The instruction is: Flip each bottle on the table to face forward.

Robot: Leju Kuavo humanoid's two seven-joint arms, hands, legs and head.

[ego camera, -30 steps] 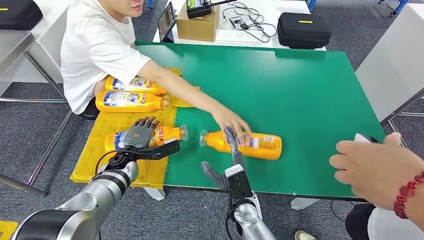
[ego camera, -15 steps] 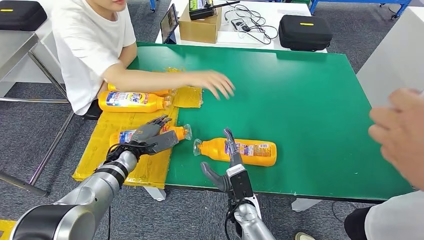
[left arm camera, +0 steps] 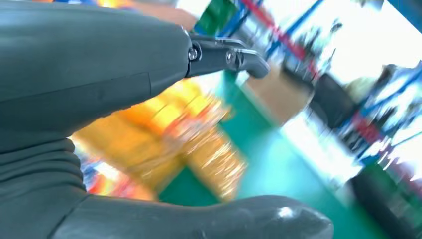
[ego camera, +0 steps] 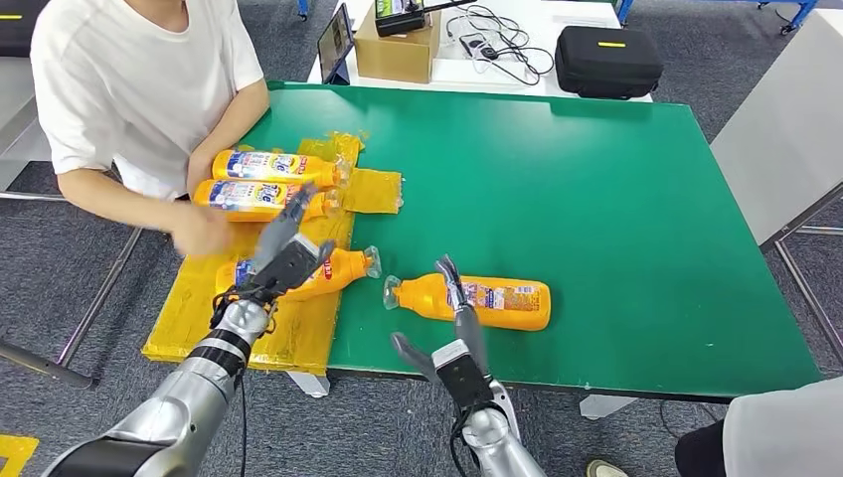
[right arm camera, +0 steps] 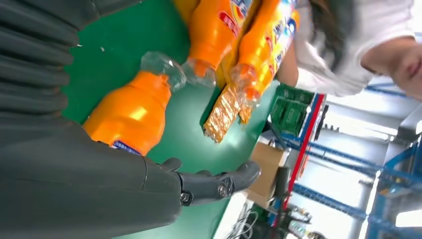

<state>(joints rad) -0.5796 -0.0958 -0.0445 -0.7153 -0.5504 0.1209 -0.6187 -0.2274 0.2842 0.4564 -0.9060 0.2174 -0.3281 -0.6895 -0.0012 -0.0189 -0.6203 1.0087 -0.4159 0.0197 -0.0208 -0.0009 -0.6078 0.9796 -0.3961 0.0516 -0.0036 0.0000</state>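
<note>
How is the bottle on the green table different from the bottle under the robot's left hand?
The bottle on the green table lies alone on bare green; the bottle on the yellow sheet lies on yellow. The right hand reaches over the first; the left hand hovers above the second. Both are orange, on their sides, with clear caps.

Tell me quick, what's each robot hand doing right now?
Left robot hand: open, fingers spread above a bottle, holding nothing.
Right robot hand: open, above the near bottle, not gripping it.
</note>
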